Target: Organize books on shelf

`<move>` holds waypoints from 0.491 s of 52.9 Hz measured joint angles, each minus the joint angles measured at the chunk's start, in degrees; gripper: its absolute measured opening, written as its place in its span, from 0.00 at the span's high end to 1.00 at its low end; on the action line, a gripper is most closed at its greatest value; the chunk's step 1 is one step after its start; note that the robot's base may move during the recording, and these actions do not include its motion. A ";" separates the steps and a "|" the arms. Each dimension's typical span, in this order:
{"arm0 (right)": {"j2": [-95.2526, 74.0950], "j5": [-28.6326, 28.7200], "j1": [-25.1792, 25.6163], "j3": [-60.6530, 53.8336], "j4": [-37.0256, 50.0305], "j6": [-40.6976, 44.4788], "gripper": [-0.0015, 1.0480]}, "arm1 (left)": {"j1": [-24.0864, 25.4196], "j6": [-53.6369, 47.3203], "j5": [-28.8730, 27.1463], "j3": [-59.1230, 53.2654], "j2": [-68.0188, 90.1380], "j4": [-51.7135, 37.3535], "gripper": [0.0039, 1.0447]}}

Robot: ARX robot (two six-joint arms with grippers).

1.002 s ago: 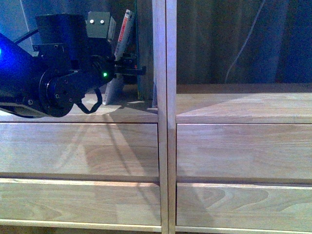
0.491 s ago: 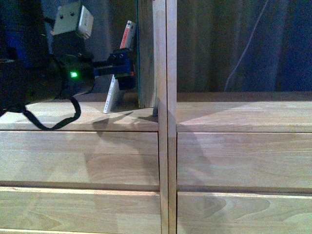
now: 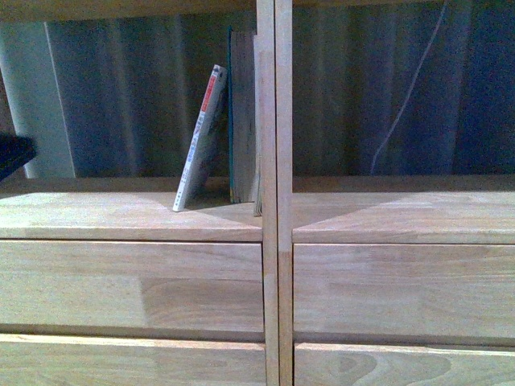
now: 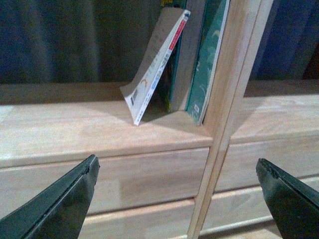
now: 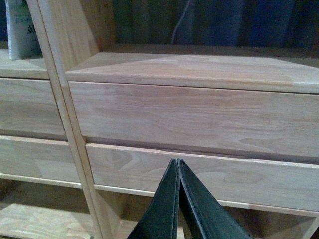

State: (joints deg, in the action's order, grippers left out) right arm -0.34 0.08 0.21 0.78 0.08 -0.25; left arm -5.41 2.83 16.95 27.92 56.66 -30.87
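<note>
Front view shows three books on the shelf (image 3: 268,121) at centre frame, the white paperback (image 3: 201,141) leaning on the upright teal book (image 3: 241,112); straightening seems all that's left; left gripper (image 4: 179,199) spread wide and empty, right gripper (image 5: 177,172) clenched on nothing

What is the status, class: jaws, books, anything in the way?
Left gripper open, empty. Right gripper shut, empty. White paperback leans on upright teal book in shelf. Nothing in the way.
</note>
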 joint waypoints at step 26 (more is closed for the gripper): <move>0.00 0.00 0.00 0.00 0.00 0.00 0.97 | 13.84 -2.32 12.15 -24.22 -34.38 17.29 0.07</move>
State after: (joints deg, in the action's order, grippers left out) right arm -0.34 0.08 0.21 0.78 0.08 -0.25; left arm 8.43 0.51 29.10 3.70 22.28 -13.58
